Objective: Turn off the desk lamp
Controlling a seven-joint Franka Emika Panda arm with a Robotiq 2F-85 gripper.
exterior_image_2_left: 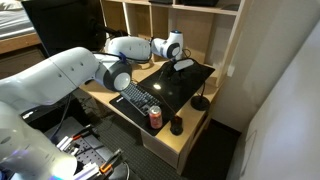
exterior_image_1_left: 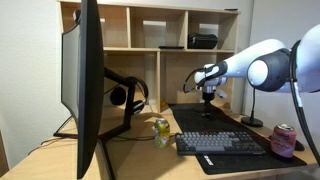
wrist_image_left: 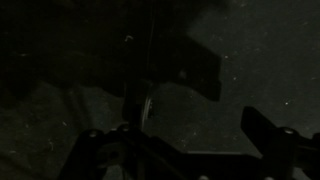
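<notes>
We see the gripper (exterior_image_2_left: 183,65) poised near the desk's back edge, its finger spacing indiscernible. The desk lamp (exterior_image_2_left: 200,103) stands well apart at the side edge, presumably so that its neck arches inward.

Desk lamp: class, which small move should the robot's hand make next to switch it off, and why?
Probably shift sideways toward the desk lamp. The hand hangs over the black desk mat, apart from the lamp standing at the mat's edge.
</notes>
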